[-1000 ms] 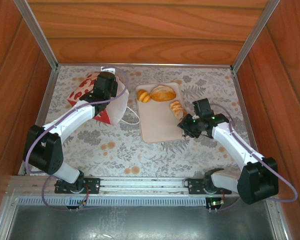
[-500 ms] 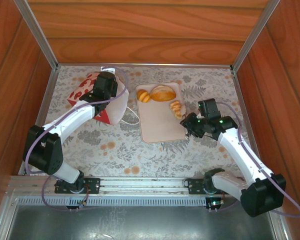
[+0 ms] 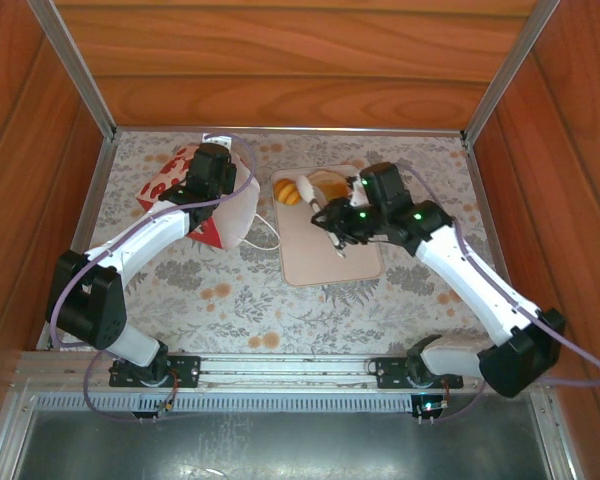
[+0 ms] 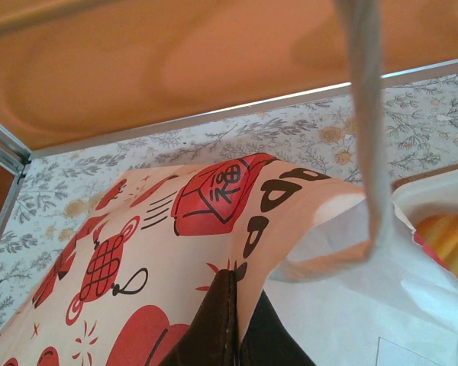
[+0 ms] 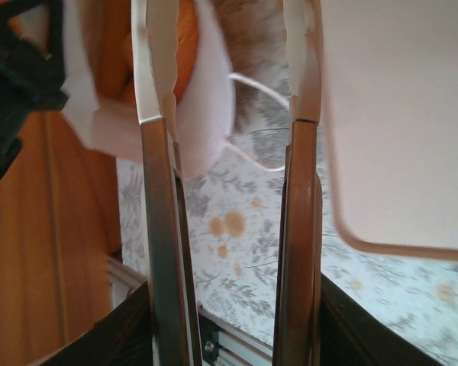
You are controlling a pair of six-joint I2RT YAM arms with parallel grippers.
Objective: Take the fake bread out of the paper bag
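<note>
Wood-panelled walls enclosed a table (image 3: 240,290) covered in a floral cloth. From above, the paper bag (image 3: 170,185) lay tilted at the far left with the left gripper (image 3: 208,170) on its upper edge. The fake bread (image 3: 290,192) sat at the far end of the beige tray (image 3: 320,255), and the right gripper (image 3: 332,225) hung over that tray.

The left wrist camera showed that gripper's dark tips (image 4: 233,328) pinched tight on the bag's rim, a white cord handle (image 4: 370,114) looping up, and one pastry (image 4: 446,232) just beyond the bag. It also showed a black Chinese character on a red panel (image 4: 214,191).

The right wrist view showed its fingers (image 5: 156,191) parted, with nothing between them.
</note>
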